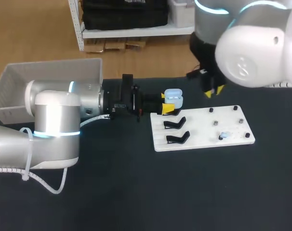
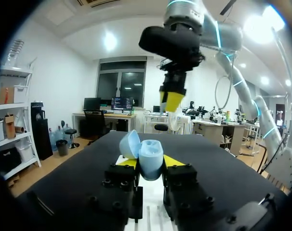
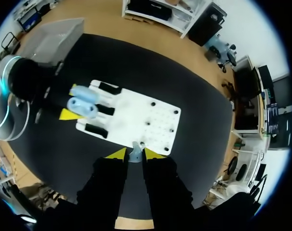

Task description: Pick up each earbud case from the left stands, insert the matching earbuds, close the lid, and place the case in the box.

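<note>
1. The white board [image 1: 204,120] lies flat on the dark surface [image 1: 112,192], right of centre. A loose earbud [image 1: 224,136] sits on it close to the near edge, toward the right end.
2. Three black stands [image 1: 175,123] sit on the board's left part, in a row from near to far.
3. The left claw [image 2: 151,163] is at the board's far-left corner, just beyond the stands. It is clamped on the pale blue earbud case [image 1: 173,97], one finger on each side, with the lid open and tipped back.
4. The right claw [image 1: 214,91] hangs above the board's far edge, apart from the case. Its tips are nearly together, clamped on a small pale blue earbud [image 3: 135,155].
5. The box [image 1: 11,91] is pale and open-topped. It sits at the far left of the surface, behind the left arm and well apart from the board.
</note>
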You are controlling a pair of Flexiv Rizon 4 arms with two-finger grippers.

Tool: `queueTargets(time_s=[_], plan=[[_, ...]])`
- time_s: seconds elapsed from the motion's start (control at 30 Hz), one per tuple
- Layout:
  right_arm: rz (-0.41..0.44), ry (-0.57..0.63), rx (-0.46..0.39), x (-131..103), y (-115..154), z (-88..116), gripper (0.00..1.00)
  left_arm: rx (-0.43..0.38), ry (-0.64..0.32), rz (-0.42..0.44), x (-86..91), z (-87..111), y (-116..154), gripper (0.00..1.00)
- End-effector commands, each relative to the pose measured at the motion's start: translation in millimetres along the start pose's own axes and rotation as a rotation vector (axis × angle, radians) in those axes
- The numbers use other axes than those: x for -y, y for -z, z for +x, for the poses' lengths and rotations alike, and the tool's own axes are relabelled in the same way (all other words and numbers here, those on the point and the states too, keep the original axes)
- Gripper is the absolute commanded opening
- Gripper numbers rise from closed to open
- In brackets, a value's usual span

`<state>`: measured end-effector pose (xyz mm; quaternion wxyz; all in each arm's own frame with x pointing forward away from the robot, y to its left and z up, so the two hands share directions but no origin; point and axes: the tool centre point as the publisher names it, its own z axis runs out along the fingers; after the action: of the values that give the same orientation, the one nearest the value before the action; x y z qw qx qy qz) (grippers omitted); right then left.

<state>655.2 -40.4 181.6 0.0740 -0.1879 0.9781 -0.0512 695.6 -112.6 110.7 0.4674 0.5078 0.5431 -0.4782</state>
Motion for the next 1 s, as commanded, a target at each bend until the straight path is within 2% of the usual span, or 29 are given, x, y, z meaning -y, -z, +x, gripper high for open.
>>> queueTargets(time_s=[0.03,0.13,0.63,0.7,0.77,0.83,0.9,0.93,1.0], plan=[[0.006,0.012,-0.017,-21,0,-3,0.0,0.002,0.0,0.002,-1.1,0.7,0,0.0],[0.001,0.014,-0.01,-30,-1,-2,0.0,0.002,0.0,0.002,-1.1,0.7,0,0.0],[0.001,0.014,-0.01,-30,-1,-2,0.0,0.002,0.0,0.002,-1.1,0.7,0,0.0],[0.001,-0.039,-0.015,-43,2,-10,0.0,0.002,0.0,0.002,-1.1,0.7,0,0.0],[0.087,-0.173,-0.041,-50,3,-20,0.0,0.002,0.0,0.002,-1.1,0.7,0,0.0],[0.043,-0.348,-0.102,-51,6,-30,0.0,0.002,0.0,0.002,-1.1,0.7,0,0.0],[0.083,-0.406,-0.104,-52,9,-36,0.0,0.002,0.0,0.002,-1.1,0.7,0,0.0],[0.043,-0.443,-0.1,-54,12,-40,0.0,0.002,0.0,0.002,-1.1,0.7,0,0.0],[0.039,-0.48,-0.104,-57,14,-46,0.0,0.002,0.0,0.002,-1.1,0.7,0,0.0]])
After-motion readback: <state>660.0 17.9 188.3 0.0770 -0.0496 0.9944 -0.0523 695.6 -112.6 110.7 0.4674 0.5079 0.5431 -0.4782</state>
